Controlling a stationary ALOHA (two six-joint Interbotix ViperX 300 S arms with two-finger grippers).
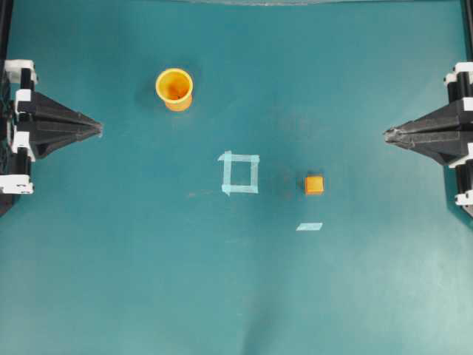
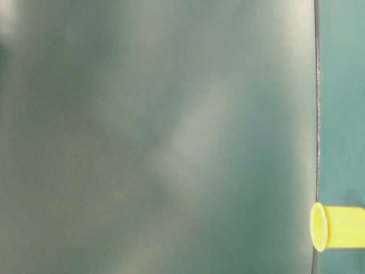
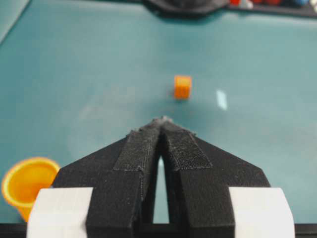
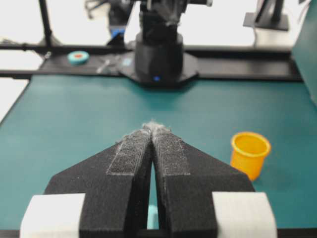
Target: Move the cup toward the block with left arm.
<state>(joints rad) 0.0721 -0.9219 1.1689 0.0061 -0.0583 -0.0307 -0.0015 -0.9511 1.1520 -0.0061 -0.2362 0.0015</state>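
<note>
Teal mat [image 1: 236,296], unlabelled cup [image 1: 174,89]

Colours on the teal table

The table mat [image 1: 148,281] is showing a plain teal green. The cup [image 1: 174,89] is looking yellow-orange, with a darker orange inside, and the block [image 1: 314,184] is showing a plain orange. The tape square outline [image 1: 240,173] and the tape strip [image 1: 310,226] are appearing pale bluish white. Both grippers, left [image 1: 96,129] and right [image 1: 388,134], are showing black with white parts.
</note>
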